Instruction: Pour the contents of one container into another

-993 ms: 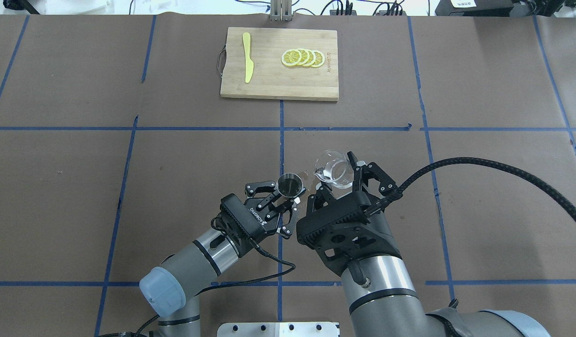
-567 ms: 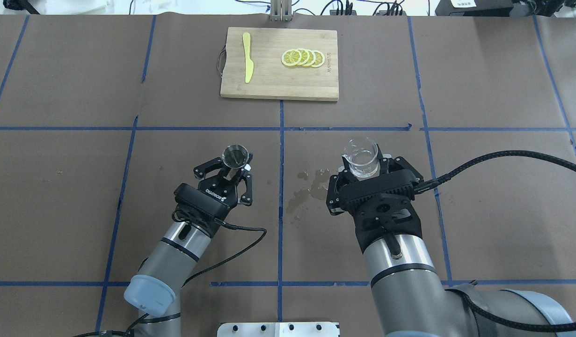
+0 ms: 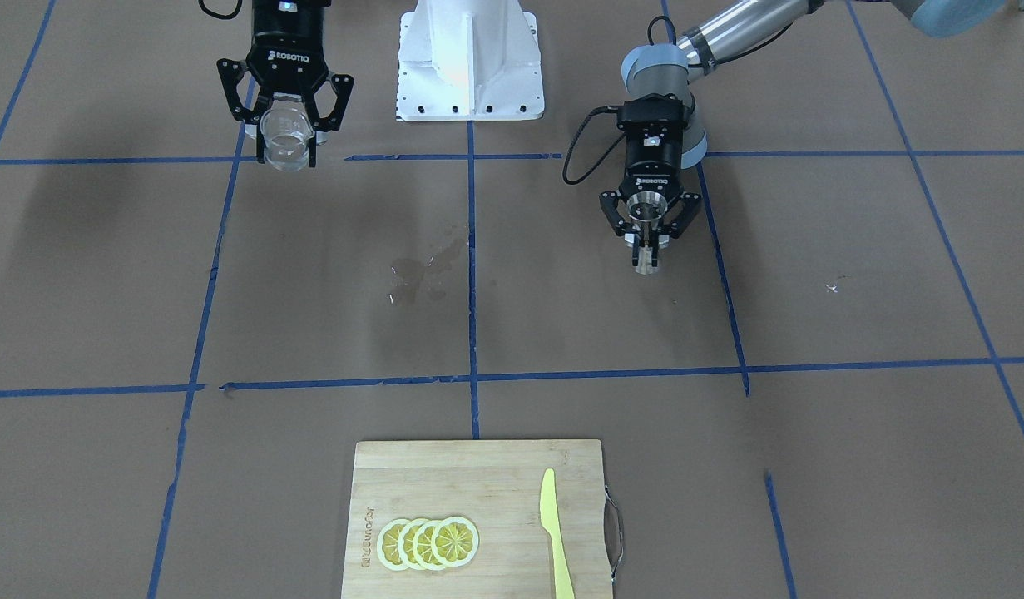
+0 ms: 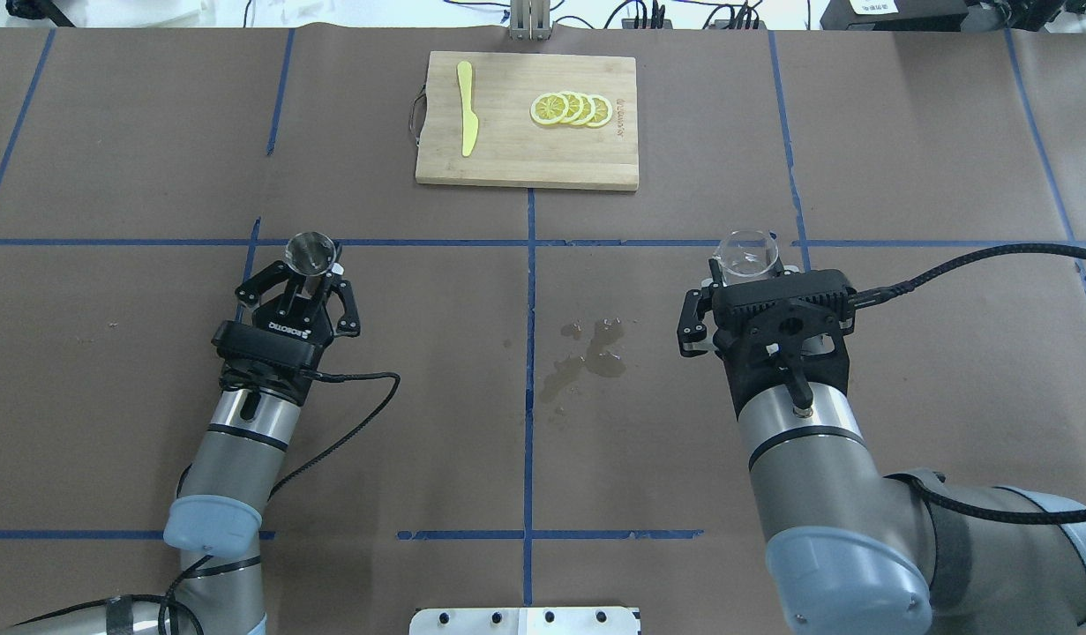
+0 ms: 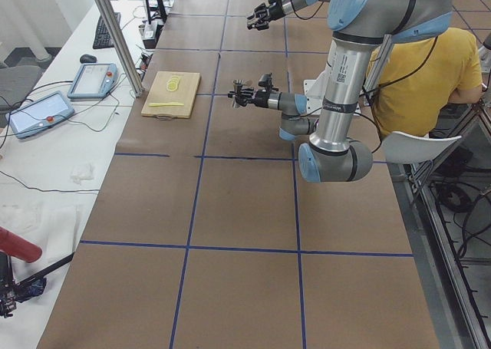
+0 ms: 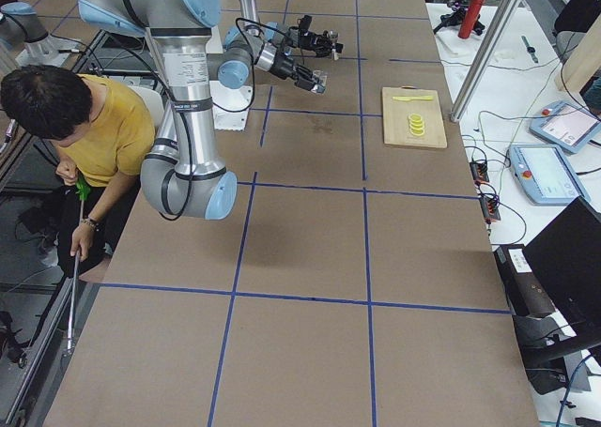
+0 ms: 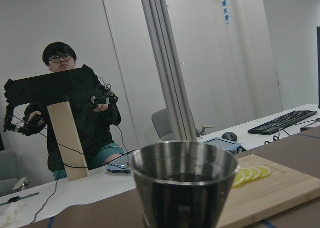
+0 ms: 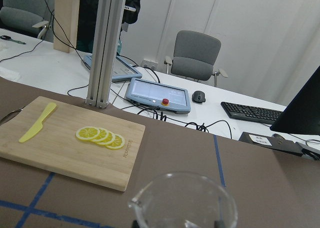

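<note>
My left gripper is shut on the waist of the shiny steel jigger, which it holds upright on the table's left side. The left wrist view has the jigger's rim filling the lower middle. On the right side my right gripper is shut on the clear glass measuring cup, upright, spout to the left. From the front, the cup hangs at upper left and the jigger at centre right. The two containers are far apart.
A wet spill marks the brown paper at the table's middle, between the arms. At the far centre a bamboo cutting board carries a yellow knife and several lemon slices. Operators sit beyond the table's ends.
The grippers were close together with the cup tilted over the jigger. Now the left has swung left with the jigger, the right has swung right, and the cup is upright.
</note>
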You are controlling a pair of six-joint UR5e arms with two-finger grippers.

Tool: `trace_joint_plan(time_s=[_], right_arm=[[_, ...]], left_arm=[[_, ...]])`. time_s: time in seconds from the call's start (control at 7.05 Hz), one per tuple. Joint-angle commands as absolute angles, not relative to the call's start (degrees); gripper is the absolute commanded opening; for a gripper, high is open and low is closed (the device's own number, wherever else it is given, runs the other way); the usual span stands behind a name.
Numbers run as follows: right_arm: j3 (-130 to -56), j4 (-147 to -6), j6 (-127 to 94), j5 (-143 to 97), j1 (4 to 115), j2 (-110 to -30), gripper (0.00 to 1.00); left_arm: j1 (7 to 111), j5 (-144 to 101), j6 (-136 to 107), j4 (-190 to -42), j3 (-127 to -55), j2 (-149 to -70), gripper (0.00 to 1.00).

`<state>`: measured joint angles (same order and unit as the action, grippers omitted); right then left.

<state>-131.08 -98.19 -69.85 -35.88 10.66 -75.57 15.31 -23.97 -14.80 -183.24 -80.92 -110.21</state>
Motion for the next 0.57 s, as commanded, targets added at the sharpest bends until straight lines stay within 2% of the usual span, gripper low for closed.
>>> trace_joint_plan(time_s=[0.0,0.14,0.28,0.43], right_arm=[[-123.7,-83.3,-69.6,-39.1,13.1,-77.2,0.0],[-122.3,-76.1,-67.9,-40.8,13.9,-80.3,0.0],[-121.8,-74.2,-67.2,-41.0,14.8,-82.5,0.0],[-121.5,-73.8,-67.2,-41.7,15.3,-82.4,0.0]], left_arm=[[20.2,-24.4,-13.3,-183.2,-81.0,-106.0,0.0],[21.0,-24.5,-13.4,-183.2,-80.9,-104.8,0.0],[21.8,-24.6,-14.0,-183.4,-80.9,-99.7,0.0],[22.7,-25.0,-14.7,-183.6,-80.6,-98.1,0.0]])
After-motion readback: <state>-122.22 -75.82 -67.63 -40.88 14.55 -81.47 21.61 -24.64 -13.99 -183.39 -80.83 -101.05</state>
